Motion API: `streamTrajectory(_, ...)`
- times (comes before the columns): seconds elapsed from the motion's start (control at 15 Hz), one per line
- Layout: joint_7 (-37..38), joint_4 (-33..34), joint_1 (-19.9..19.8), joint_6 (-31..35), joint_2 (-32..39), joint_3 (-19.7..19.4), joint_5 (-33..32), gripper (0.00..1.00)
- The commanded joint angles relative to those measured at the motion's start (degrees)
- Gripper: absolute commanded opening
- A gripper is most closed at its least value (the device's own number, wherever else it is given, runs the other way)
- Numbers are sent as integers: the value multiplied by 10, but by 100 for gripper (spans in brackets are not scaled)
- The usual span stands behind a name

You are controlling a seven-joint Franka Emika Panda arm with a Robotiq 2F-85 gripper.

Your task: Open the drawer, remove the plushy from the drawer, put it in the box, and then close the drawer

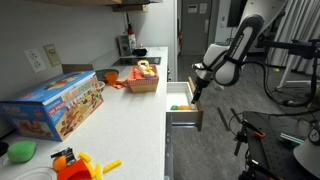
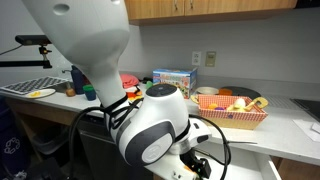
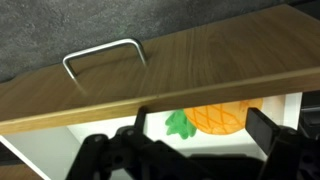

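One drawer [image 1: 183, 108] open at front edge of bench [image 1: 130, 130]; one plushy [image 3: 215, 120] inside, partly hidden by drawer front. Claw [image 3: 200, 140] released, empty. One box [image 1: 143, 82], one blue carton [image 1: 55, 105] on bench.

arm [image 1: 241, 42]: white rounded shells | joints [image 1: 224, 70]: black bands | cables [image 2: 103, 108]: black | tool [image 3: 200, 128]: black

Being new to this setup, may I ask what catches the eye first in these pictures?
The robot's big white arm fills the foreground in an exterior view. In the wrist view the open hand hangs over the open drawer, where the orange plushy with its green top lies on the white floor. On the counter a large blue carton stands near the red-checked box.
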Motion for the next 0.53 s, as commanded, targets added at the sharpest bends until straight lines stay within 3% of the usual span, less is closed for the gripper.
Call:
streamTrajectory(0.0, 11, 7, 42, -43, -12, -27, 2, 100)
streamTrajectory(0.47, 0, 11, 30, -32, -4, -19, 1, 100)
